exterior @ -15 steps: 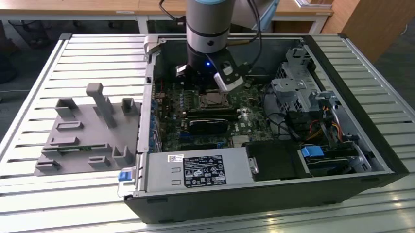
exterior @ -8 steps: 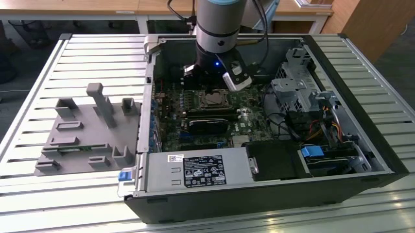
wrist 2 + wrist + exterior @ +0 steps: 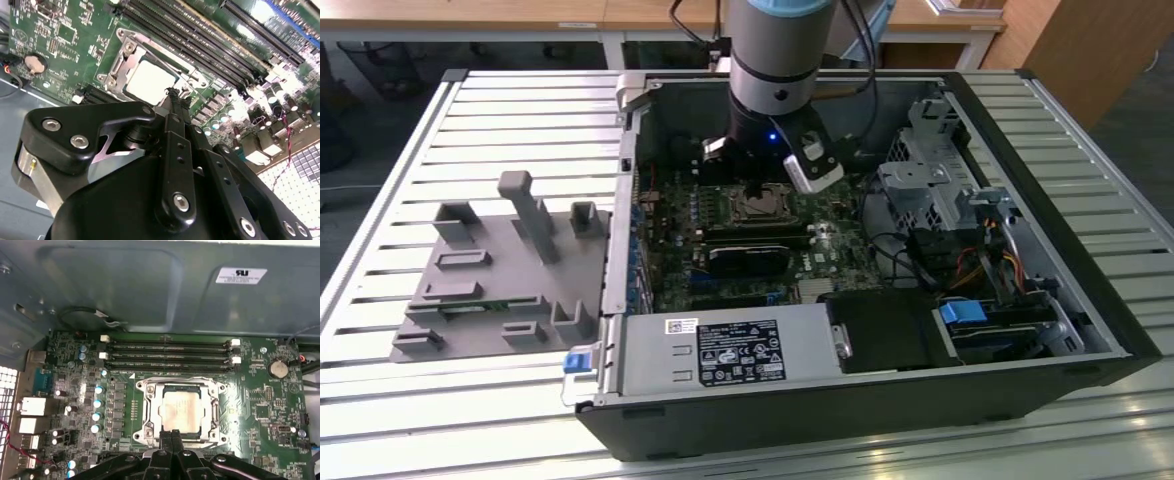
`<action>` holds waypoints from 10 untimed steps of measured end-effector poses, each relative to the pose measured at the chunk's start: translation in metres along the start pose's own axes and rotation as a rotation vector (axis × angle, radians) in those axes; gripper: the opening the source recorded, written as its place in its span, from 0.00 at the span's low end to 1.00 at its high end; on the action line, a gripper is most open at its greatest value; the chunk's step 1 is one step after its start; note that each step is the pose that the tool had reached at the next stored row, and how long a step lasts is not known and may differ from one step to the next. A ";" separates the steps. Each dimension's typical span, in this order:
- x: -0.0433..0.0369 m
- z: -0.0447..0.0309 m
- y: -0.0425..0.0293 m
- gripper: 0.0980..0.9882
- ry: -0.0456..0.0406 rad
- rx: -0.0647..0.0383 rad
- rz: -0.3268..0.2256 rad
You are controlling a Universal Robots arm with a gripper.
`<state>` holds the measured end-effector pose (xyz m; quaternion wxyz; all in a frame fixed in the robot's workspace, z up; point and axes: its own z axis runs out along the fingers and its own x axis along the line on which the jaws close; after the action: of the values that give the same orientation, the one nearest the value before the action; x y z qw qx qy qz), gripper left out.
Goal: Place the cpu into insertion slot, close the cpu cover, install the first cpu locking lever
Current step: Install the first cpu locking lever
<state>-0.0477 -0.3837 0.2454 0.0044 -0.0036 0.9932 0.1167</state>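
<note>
Near edge of cpu cover point(image 3: 180, 412) hidden behind gripper point(image 3: 172, 434) in first wrist view. Part of insertion slot point(image 3: 150, 75) rim covered by gripper linkage in second wrist view. In exterior view, cpu point(image 3: 757, 205) partly masked by arm point(image 3: 778, 70), too small to make out.

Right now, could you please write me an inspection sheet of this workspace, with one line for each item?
Surface: slatted metal table, carrying an open computer case and a grey fixture block.
Job's things: the cpu lies flat in the insertion slot; the cpu cover lies closed around it, as far as can be seen.
Clutter: nothing seen loose on the motherboard.
Grippers: the gripper is shut, its tips at the socket's edge, holding nothing.
Cables: coloured bundle at the exterior view's right inside the case; black cable runs up the arm.
Surroundings: wooden desks behind the table.
</note>
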 end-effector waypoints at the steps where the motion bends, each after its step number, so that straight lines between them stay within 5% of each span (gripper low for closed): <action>1: 0.0000 0.0000 -0.0013 0.01 -0.0008 0.000 0.003; 10: 0.0003 0.0031 -0.0111 0.01 -0.0033 0.000 0.013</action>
<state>-0.0479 -0.3938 0.2399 0.0053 0.0030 0.9931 0.1168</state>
